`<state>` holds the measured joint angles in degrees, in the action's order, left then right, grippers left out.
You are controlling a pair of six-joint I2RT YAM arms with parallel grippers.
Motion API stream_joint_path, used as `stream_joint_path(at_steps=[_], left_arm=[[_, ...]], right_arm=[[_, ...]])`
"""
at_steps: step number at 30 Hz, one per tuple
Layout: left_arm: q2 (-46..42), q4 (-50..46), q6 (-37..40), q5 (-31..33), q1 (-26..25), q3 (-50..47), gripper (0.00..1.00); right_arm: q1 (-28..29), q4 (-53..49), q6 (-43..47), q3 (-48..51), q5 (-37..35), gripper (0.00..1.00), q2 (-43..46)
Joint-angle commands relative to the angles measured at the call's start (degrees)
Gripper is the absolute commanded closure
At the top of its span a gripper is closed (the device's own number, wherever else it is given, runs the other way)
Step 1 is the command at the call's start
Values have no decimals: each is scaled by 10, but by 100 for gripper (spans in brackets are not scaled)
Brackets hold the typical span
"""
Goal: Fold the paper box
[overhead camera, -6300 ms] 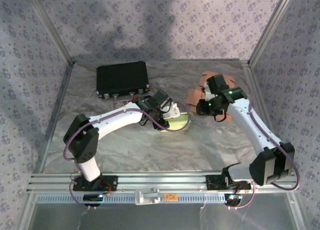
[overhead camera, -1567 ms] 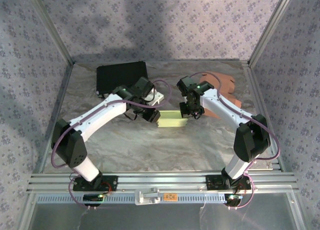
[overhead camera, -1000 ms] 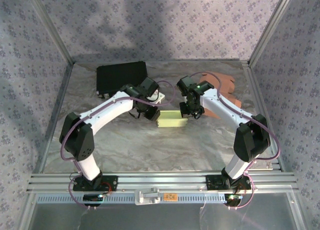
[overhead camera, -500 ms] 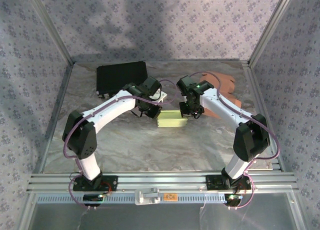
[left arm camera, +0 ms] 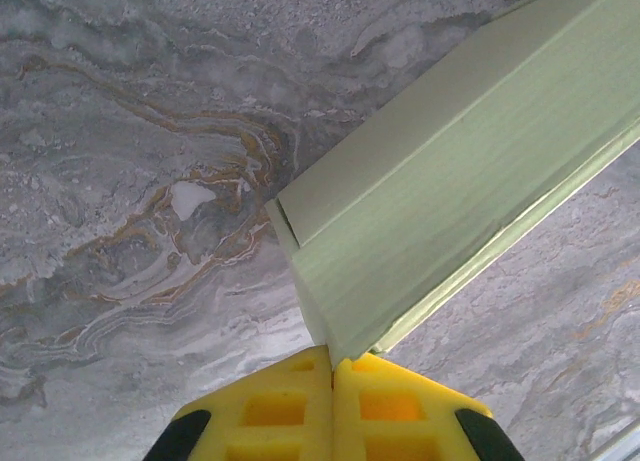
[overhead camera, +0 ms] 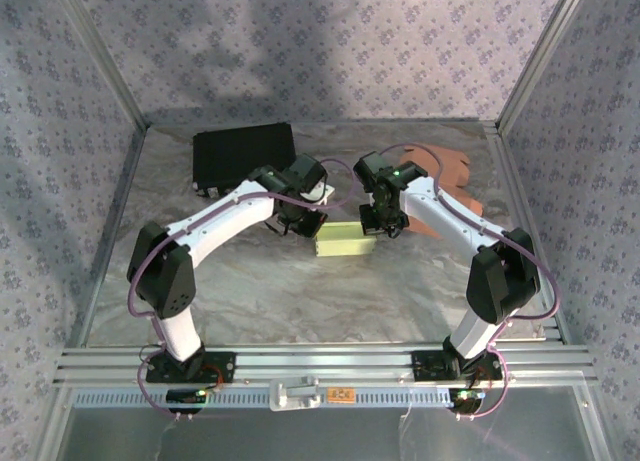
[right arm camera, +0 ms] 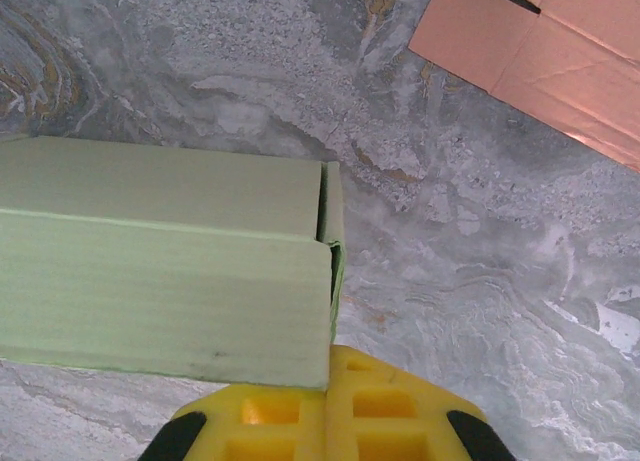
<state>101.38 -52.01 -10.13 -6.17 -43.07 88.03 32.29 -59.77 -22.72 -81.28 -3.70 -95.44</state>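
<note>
The pale green paper box (overhead camera: 345,242) lies folded into a long closed shape in the middle of the table. My left gripper (overhead camera: 311,224) is at its left end. In the left wrist view the yellow fingers (left arm camera: 270,406) are pressed together, and the gripper (left arm camera: 332,353) touches the near corner of the box (left arm camera: 450,181). My right gripper (overhead camera: 379,226) is at the box's right end. In the right wrist view it (right arm camera: 329,356) is shut, with the end of the box (right arm camera: 160,281) resting against its left finger (right arm camera: 265,411).
A flat orange cardboard blank (overhead camera: 455,176) lies behind the right arm and shows in the right wrist view (right arm camera: 540,51). A black case (overhead camera: 245,156) sits at the back left. A white piece is part of the left wrist. Patterned walls enclose the table.
The left gripper has crept right, closing in on the box's left end. The right gripper and the box have stayed put over the last second.
</note>
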Motion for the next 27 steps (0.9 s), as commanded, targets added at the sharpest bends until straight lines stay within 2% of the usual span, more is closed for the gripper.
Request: stream_joint_path(at_steps=[1, 11, 27], left_arm=[[6, -26, -66, -14, -5, 33, 100], [14, -21, -196, -52, 4, 36, 100], [37, -48, -248, -132, 38, 70, 100]], right_arm=[[5, -9, -17, -14, 1, 100, -5], [11, 4, -38, -6, 3, 100, 1], [16, -14, -38, -27, 7, 100, -13]])
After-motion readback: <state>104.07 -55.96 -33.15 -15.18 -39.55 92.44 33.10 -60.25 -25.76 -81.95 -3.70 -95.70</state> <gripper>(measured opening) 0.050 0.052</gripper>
